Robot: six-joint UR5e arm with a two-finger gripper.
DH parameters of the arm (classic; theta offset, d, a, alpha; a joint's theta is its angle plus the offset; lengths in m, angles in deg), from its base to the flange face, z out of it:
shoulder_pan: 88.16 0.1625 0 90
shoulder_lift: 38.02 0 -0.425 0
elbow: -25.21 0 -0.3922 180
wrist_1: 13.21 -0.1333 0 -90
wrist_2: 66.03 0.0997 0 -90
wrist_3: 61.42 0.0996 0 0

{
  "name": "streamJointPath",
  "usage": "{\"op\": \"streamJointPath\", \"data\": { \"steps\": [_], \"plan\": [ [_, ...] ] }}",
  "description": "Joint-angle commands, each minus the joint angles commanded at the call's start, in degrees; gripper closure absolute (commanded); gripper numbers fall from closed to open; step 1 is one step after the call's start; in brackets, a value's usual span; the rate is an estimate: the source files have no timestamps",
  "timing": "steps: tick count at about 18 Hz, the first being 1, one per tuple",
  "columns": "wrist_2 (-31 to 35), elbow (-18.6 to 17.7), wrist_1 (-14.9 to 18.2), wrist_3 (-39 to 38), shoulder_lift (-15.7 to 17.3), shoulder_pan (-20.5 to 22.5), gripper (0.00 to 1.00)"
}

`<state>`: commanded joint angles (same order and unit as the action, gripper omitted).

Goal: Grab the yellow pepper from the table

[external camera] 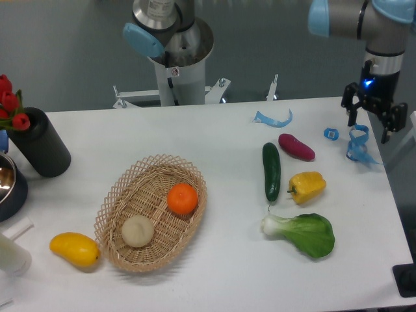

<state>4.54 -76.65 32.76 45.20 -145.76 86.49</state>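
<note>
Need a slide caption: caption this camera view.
Open gripper hovers at the table's far right corner; pepper lies untouched beside cucumber.

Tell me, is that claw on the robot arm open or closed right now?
Open. The claw hangs above the table's far right corner with its two fingers spread apart, holding nothing.

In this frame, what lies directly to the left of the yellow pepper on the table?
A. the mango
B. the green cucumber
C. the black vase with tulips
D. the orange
B. The yellow pepper sits on the white table with the green cucumber lying lengthwise just to its left, closer than anything else on that side; the open gripper is far off, above the right edge.
</note>
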Motion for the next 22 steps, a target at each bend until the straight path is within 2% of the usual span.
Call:
{"op": "streamJointPath", "data": {
  "steps": [4, 6, 11, 13, 22],
  "plan": [
    [0.1, -1.6, -1.5, -1.7, -1.1, -3.4, 0.00],
    [2.6, -2.0, -1.7, -4.0, -2.0, -4.3, 0.00],
    [8.6, -2.2, -1.9, -3.6, -2.8, -8.0, 0.00],
    [10.0, -1.9, -1.9, -4.1, -4.7, -10.4, 0.00],
    [10.5, -1.7, -1.9, -3.5, -7.8, -11.3, 0.00]
  ]
}}
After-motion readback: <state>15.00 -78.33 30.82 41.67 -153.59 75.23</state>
